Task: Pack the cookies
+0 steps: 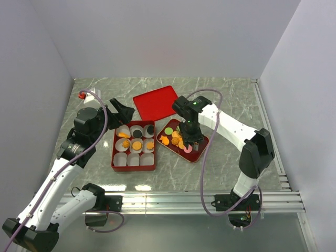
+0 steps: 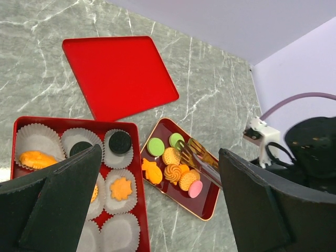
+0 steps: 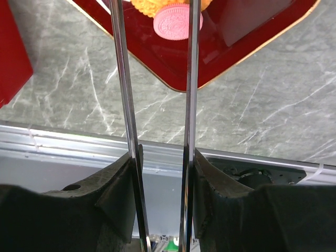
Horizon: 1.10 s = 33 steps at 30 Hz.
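The cookies (image 1: pixel 177 138) lie in a pile on a small dark red tray (image 1: pixel 202 142); the left wrist view shows green (image 2: pixel 155 146), pink (image 2: pixel 195 188) and orange (image 2: pixel 151 171) ones. A red box (image 1: pixel 113 157) of white paper cups holds orange cookies (image 1: pixel 137 145) and black cookies (image 1: pixel 150 128). My right gripper (image 1: pixel 190 131) holds metal tongs (image 2: pixel 202 160), whose arms (image 3: pixel 121 79) stand apart on either side of the pink cookie (image 3: pixel 177 21). My left gripper (image 1: pixel 122 111) is open and empty above the box's far edge.
A flat red lid (image 1: pixel 156 101) lies behind the tray. A small white and red part of my left arm shows at the back left. An aluminium rail (image 1: pixel 184 199) runs along the front edge, another rail (image 1: pixel 268 121) along the right. Walls enclose three sides.
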Tool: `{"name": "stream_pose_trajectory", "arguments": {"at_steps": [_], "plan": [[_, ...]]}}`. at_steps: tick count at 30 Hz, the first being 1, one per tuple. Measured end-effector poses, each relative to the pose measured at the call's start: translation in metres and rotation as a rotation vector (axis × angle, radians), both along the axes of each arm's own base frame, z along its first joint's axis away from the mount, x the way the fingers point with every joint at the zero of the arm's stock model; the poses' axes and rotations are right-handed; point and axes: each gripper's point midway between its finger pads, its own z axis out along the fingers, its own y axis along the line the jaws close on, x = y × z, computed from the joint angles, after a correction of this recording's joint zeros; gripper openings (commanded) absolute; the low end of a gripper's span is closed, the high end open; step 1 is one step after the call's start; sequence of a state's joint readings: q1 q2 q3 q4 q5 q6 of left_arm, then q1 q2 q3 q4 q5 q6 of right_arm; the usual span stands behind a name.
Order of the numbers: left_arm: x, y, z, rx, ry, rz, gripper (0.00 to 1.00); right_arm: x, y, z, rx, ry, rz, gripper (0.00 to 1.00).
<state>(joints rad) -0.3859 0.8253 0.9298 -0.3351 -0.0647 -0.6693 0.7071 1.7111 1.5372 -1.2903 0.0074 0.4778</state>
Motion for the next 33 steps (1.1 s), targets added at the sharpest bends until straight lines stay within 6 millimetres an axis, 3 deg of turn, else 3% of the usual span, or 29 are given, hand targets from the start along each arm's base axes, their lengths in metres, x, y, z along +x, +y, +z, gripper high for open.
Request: {"name": "stream_pose_trajectory", "arguments": {"at_steps": [17, 33], "plan": [[0.001, 0.008, -0.002, 0.036, -0.012, 0.029, 0.99, 0.023, 0.004, -0.016, -0.036, 0.036, -0.030, 0.49], [0.004, 0.016, -0.003, 0.071, -0.023, 0.066, 1.00, 0.025, -0.001, -0.024, -0.059, 0.098, -0.036, 0.50]]}}
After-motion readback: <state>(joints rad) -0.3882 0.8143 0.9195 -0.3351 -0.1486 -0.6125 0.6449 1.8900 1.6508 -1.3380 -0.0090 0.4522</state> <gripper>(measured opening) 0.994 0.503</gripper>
